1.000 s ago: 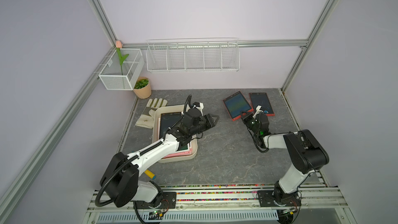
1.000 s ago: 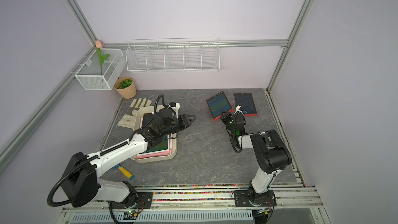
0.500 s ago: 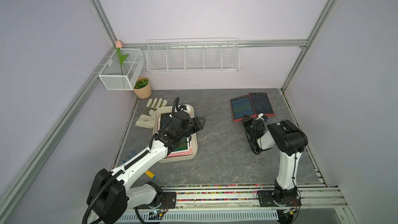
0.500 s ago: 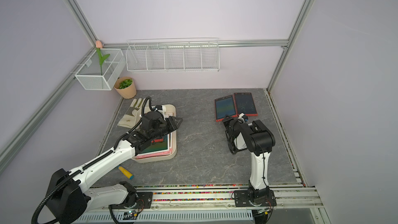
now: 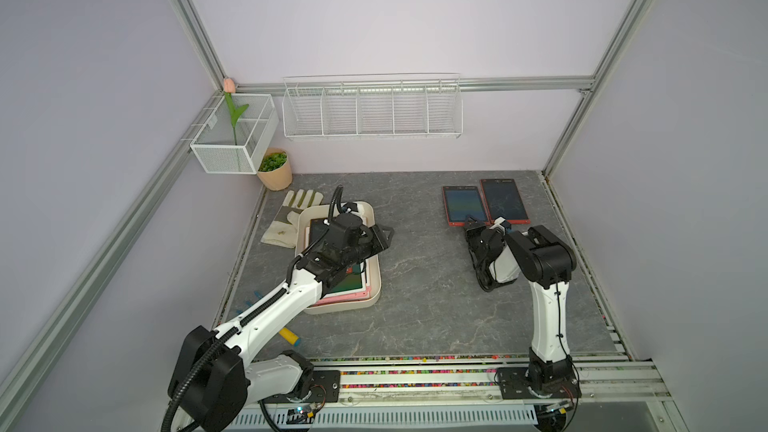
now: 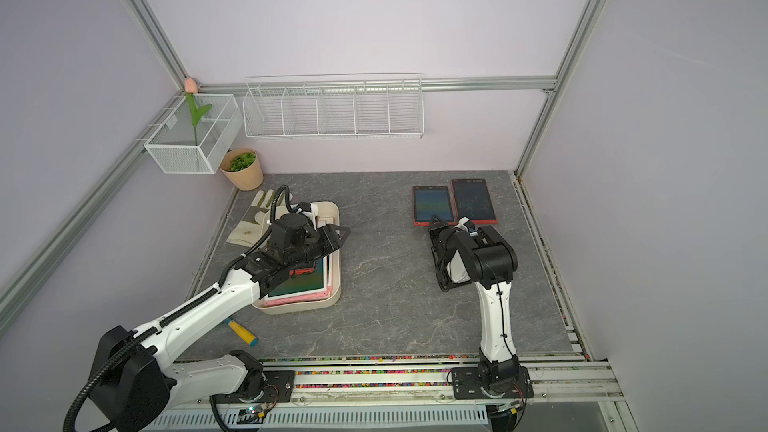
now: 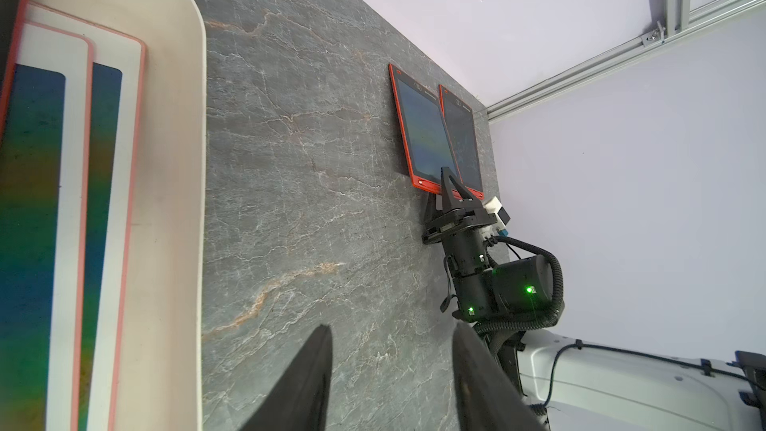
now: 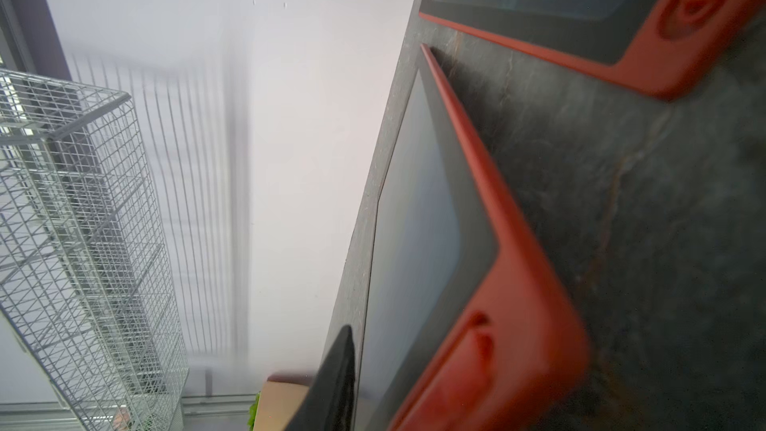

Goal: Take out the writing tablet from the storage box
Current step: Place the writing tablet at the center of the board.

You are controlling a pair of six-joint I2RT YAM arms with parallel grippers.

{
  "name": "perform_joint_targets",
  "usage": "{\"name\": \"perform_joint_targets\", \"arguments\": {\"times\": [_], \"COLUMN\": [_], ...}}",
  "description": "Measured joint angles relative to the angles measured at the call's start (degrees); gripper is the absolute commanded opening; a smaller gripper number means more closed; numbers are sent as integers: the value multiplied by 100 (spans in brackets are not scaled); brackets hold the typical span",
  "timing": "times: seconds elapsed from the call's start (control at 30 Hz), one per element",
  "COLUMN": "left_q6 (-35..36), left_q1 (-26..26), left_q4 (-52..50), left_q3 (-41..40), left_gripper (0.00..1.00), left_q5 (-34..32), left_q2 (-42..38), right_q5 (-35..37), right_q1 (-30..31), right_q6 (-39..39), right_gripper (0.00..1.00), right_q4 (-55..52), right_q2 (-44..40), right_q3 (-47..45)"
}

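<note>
Your left claw [image 7: 389,327] is apart and holds nothing. It hangs over the right rim of the box [image 5: 345,310] and points out across the tabletop [image 5: 415,276]. The tablets you want lie in a stack [image 5: 351,282] inside the box, flat, one on top of another, partly under that arm.

Two more are already out, side by side near the far right corner. Your right claw [image 5: 471,223] sits at the near edge of the left red tablet [image 5: 464,205]. I cannot tell if it grips that edge or has let go. The right wrist view shows only one finger [image 8: 335,379], just beside the screen.

I think the job now has two parts. First, make sure the right claw is wide apart. Then pull it straight back toward you, so it does not drag the red tablet or bump the other red tablet [image 5: 505,201].

Next, turn the left claw down to the stack. Go for the top tablet only, and take it by an edge you can reach. The tablets are thin and smooth, so they may slide on each other. Pinch gently and lift slowly. Keep it level, and raise it above the rim before you move it sideways.
</note>
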Motion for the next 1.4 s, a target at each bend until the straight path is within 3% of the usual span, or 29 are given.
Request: {"name": "perform_joint_targets", "arguments": {"times": [0.53, 0.8, 0.93, 1.2, 1.4], "left_q6": [4, 26, 70, 111, 114], "left_q1": [258, 356, 413, 442, 516], "left_q4": [22, 22, 17, 11, -22], "left_q3": [0, 0, 4, 9, 9], "left_gripper": [47, 47, 47, 47, 47], "left_q5": [243, 389, 428, 487, 511], "left_q2": [120, 125, 125, 94, -72], "right_q5": [-37, 83, 68, -72, -87], "right_q1": [2, 44, 57, 55, 55], "right_q6": [479, 758, 758, 758, 776], "right_gripper": [62, 67, 73, 74, 77], "right_q4": [-568, -2288, -3399, -5556, -6478], "right_q2": [7, -560, -743, -796, -1001], "right_q3": [409, 640, 1121, 2234, 2409]}}
